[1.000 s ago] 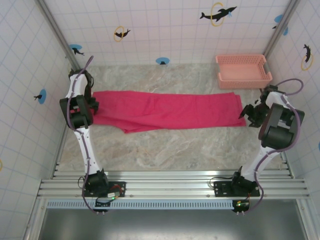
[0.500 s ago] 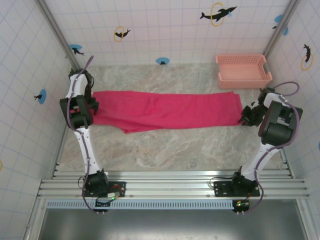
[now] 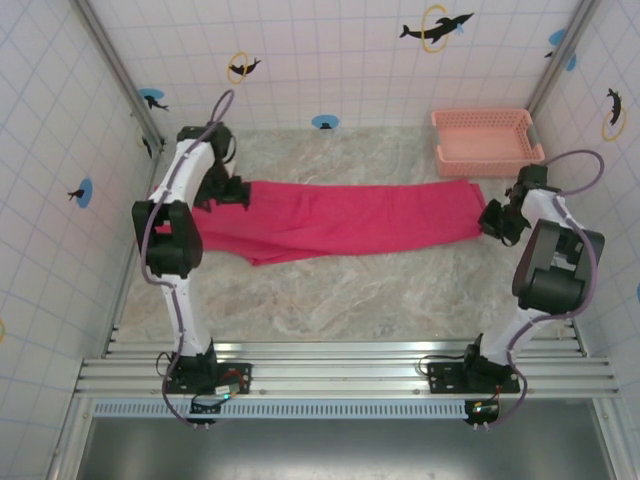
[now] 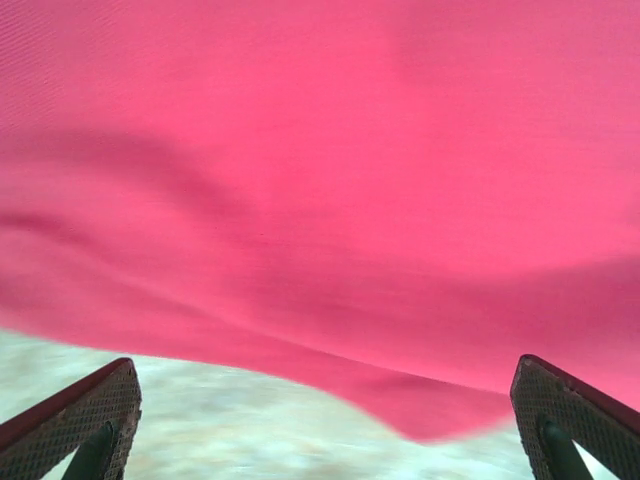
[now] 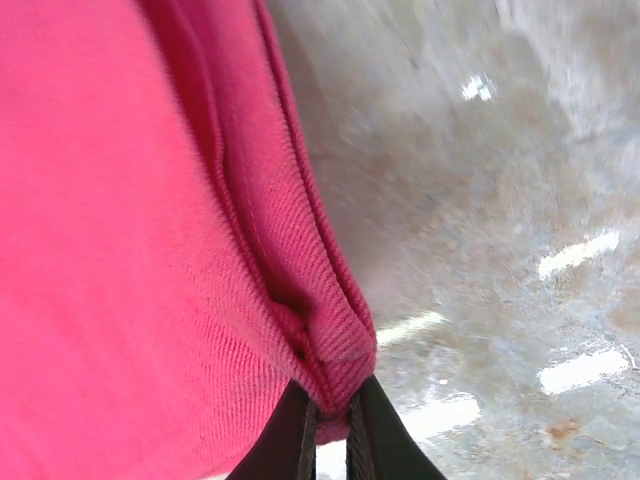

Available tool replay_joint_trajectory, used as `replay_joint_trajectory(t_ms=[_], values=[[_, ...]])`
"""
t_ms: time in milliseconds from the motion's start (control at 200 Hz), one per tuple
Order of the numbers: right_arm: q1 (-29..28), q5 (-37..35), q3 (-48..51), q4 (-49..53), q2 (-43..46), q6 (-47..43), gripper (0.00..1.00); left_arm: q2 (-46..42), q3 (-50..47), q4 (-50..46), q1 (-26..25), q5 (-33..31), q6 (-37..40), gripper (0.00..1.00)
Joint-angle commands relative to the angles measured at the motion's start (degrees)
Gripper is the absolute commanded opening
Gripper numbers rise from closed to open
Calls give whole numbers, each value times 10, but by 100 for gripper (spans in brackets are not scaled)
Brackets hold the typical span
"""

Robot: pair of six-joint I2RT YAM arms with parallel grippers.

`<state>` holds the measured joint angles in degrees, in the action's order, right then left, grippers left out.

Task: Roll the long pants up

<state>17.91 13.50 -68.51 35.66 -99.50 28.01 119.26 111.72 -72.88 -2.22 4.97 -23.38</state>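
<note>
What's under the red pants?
The long pants lie spread on the grey marbled table, which shows beside them. Anything directly beneath the cloth is covered and can't be seen.

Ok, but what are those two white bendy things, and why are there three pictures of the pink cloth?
Those are two robot arms, each ending in a two-finger pincher called a gripper. The big picture comes from a camera up above, looking down at the marble-patterned table. On it lie the long pants, spread out flat, and a pink basket sits in the far right corner. The other two pictures come from small cameras on the arms' wrists, so they look very close. The left gripper is open over the pants' edge, holding nothing. The right gripper is shut, pinching the hem at the pants' right end.
</note>
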Motion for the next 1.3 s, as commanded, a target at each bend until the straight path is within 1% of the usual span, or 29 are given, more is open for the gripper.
replay_joint_trajectory(t_ms=[0, 140, 275, 315, 320, 340, 410, 590, 651, 761, 926, 1031, 1131, 1181, 1206, 1296], values=[[-17, -53, 9, -60, 61, 32, 0, -12, -13, 73, -50, 105, -94, 97], [-28, -81, 15, -96, 115, 61, 0, 78, 74, 31, -110, 96, -92, 97], [-37, -89, -1, -95, 134, 63, 0, 146, 149, 15, -140, 99, -100, 97], [-39, -106, -2, -92, 143, 65, 0, 151, 161, 14, -144, 103, -109, 97], [-39, -108, -2, -92, 145, 66, 0, 162, 162, 14, -144, 103, -110, 97], [-39, -113, 0, -96, 150, 69, 0, 176, 164, 16, -145, 110, -116, 97], [-39, -108, -4, -104, 159, 74, 0, 181, 155, 42, -154, 144, -135, 97], [-53, -99, -33, -104, 163, 83, 0, 203, 163, 42, -183, 165, -148, 97], [-62, -116, -46, -104, 168, 89, 0, 211, 167, 33, -191, 164, -152, 97], [-74, -124, -74, -109, 174, 89, 0, 222, 171, 25, -202, 158, -155, 97], [-76, -114, -88, -132, 184, 102, 0, 253, 189, 13, -215, 146, -165, 97], [-76, -99, -112, -133, 178, 101, 0, 265, 189, 42, -220, 159, -195, 97], [-74, -84, -145, -125, 167, 95, 0, 279, 201, 75, -226, 186, -235, 97], [-67, -75, -139, -143, 166, 122, 0, 290, 211, 89, -232, 204, -254, 97], [-65, -59, -141, -151, 163, 125, 0, 297, 219, 92, -235, 213, -264, 97], [-68, -38, -142, -157, 155, 143, 0, 317, 235, 116, -253, 244, -304, 97]])
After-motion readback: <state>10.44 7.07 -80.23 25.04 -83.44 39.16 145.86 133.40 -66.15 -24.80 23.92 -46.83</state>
